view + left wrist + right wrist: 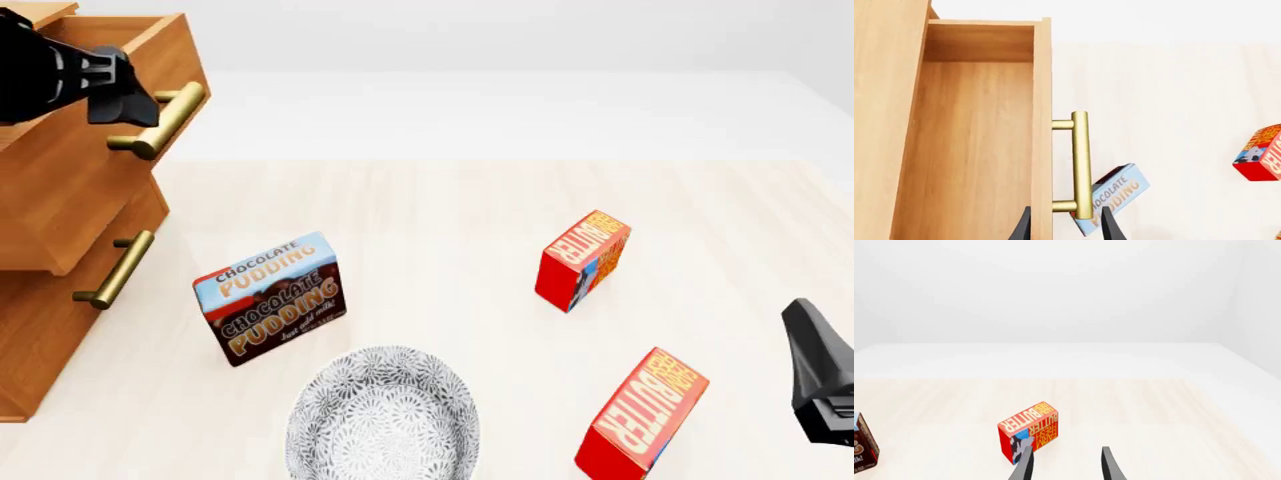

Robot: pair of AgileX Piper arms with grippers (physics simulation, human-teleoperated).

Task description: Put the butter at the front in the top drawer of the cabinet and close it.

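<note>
With the top drawer (974,145) pulled out empty, left gripper (1066,225) spread astride its handle (1079,165), front butter (643,415) stands beside the spread-fingered right gripper (1066,465), apparently awaiting pickup.

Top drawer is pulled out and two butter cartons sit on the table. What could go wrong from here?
1. Wrong carton: two identical butter boxes stand on the table; the right gripper looks towards the farther one, not the front butter.
2. The left gripper straddles the handle of the open top drawer, so it may obstruct the drop.
3. The chocolate pudding box and bowl lie near the path to the cabinet.
</note>
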